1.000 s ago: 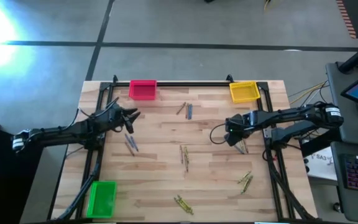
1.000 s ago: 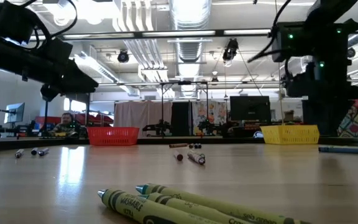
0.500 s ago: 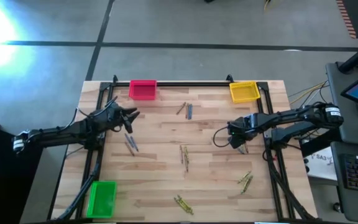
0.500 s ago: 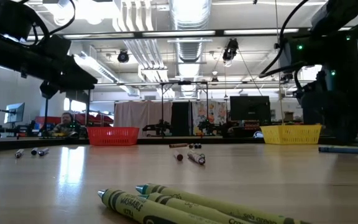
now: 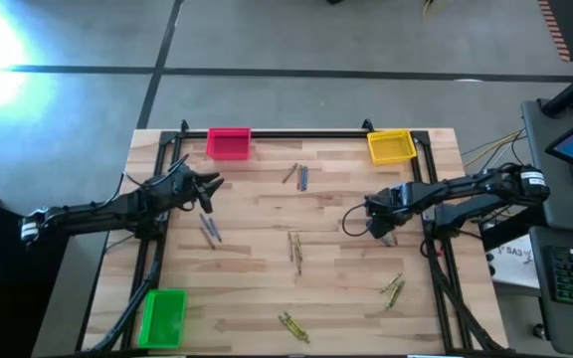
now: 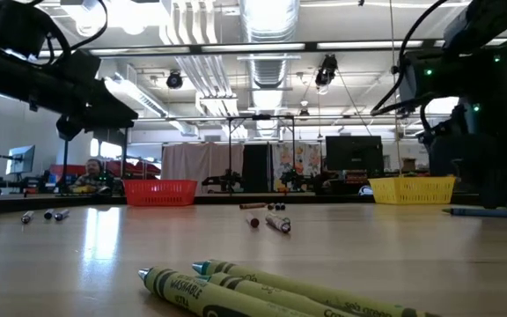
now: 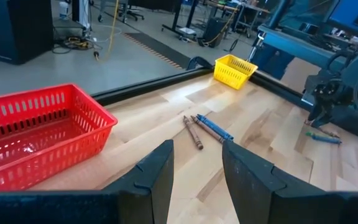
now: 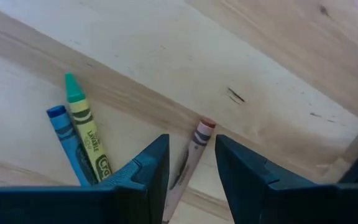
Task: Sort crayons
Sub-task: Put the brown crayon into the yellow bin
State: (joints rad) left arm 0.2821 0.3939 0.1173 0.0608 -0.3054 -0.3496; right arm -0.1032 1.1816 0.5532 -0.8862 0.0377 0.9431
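A pale wooden surface (image 5: 257, 288) of jointed planks is framed by a black rail (image 5: 306, 133) along its far edge. 3 plastic bins sit near its corners. The pink bin (image 5: 229, 143) stands at the far edge, just beyond the left jaws. The yellow bin (image 5: 391, 146) stands at the far edge too, beyond the right jaws. The green bin (image 5: 162, 317) sits at the near corner, well apart from both jaws, on the left arm's side. Grey floor (image 5: 286, 60) lies beyond. In the low view a seated person (image 6: 89, 174) shows far off in the room, left of the pink bin.
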